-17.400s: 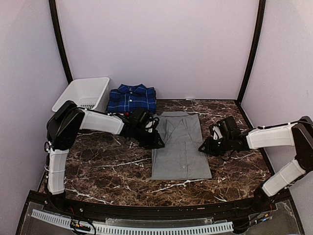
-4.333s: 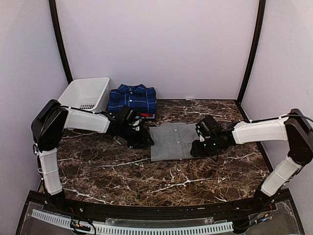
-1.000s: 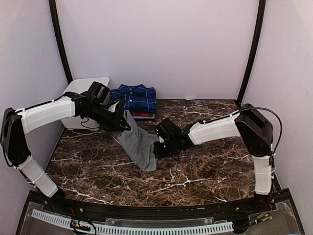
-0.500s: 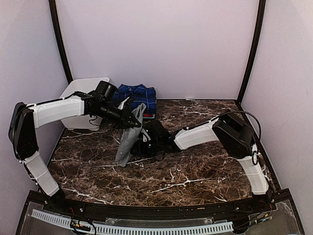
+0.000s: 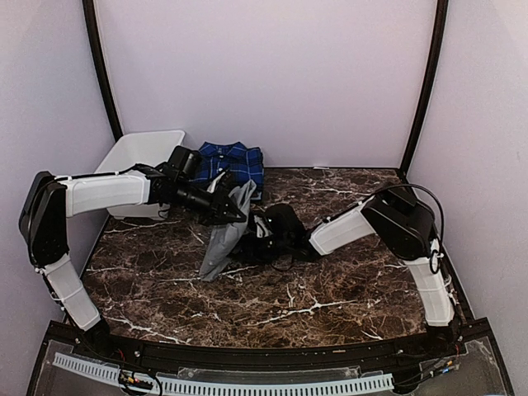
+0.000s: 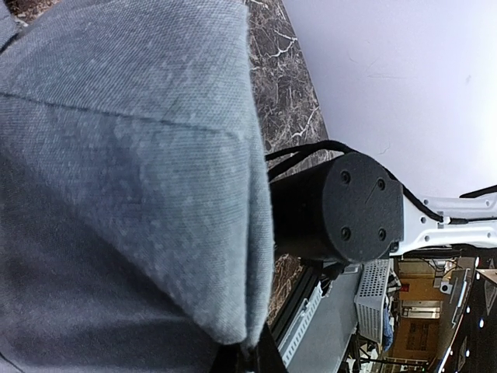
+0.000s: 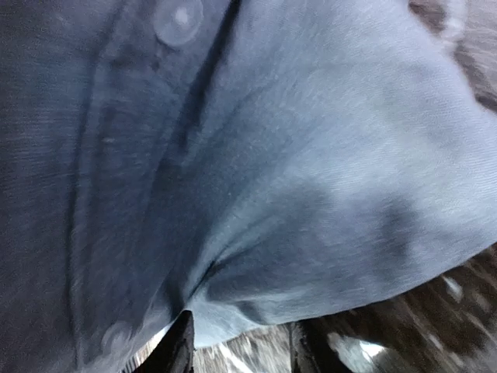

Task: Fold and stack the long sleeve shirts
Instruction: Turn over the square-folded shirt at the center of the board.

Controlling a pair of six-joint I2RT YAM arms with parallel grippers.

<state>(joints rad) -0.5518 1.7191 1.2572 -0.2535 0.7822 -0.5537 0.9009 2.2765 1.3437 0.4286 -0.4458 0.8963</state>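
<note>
Over the table's left-centre: grey shirt (image 5: 219, 250) hangs in a loose, crumpled drape from the left gripper (image 5: 235, 217); its upper part is lifted and its lower tail appears to reach the marble table (image 5: 330, 289).
Left gripper: pressed together on an upper fold of the grey shirt; in the wrist view, cloth falls over and around the tips.
Right gripper (image 5: 262, 233): low at the shirt's right flank; fingertips (image 7: 180, 346) stand apart with the cloth's edge just above them and no pinch evident.
Stack site: blue plaid shirt (image 5: 233, 163) lies folded at the back of the table, just right of the white basket (image 5: 136, 153) and just behind the hanging grey shirt; contact between the two shirts cannot be told.
Handling, judged: light, limp woven cloth with no stiffness. It slumps wherever unsupported, and folds are likely to spill open when it is carried from one point. Not fragile or slippery; the buttons give small hard spots along the placket.
Hold points, judged: two points spread apart along a folded edge or at both corners, pinching through all layers so that it travels flat.
Count, shirts: two visible, one grey and one blue plaid; no third can be made out.
Count, other: one basket, two grippers.
</note>
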